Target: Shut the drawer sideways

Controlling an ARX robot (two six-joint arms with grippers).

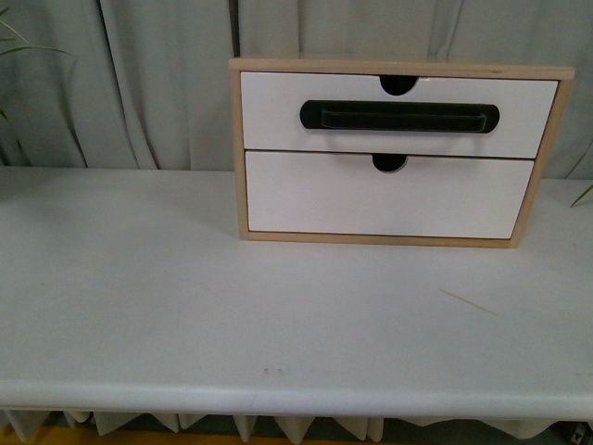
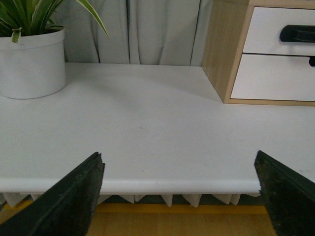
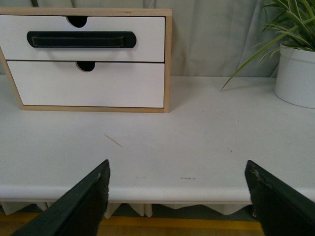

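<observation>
The drawer [image 1: 278, 111] is the upper one in a light-wood cabinet [image 1: 238, 148] at the back of the white table. It has a white front, a long black bar handle [image 1: 398, 116] and a half-round notch in its top edge. Its front seems to stand flush with the plain white drawer [image 1: 389, 199] below. The drawer also shows in the left wrist view [image 2: 266, 34] and the right wrist view [image 3: 147, 34]. My left gripper [image 2: 179, 194] and right gripper [image 3: 177, 196] are both open and empty at the table's front edge, far from the cabinet. Neither shows in the front view.
The white table [image 1: 185, 306] stretches in front of the cabinet. A white pot with a striped plant [image 2: 32, 61] stands left of the cabinet, another [image 3: 295, 73] to its right. A thin sliver [image 1: 468, 301] lies on the table. Grey curtains hang behind.
</observation>
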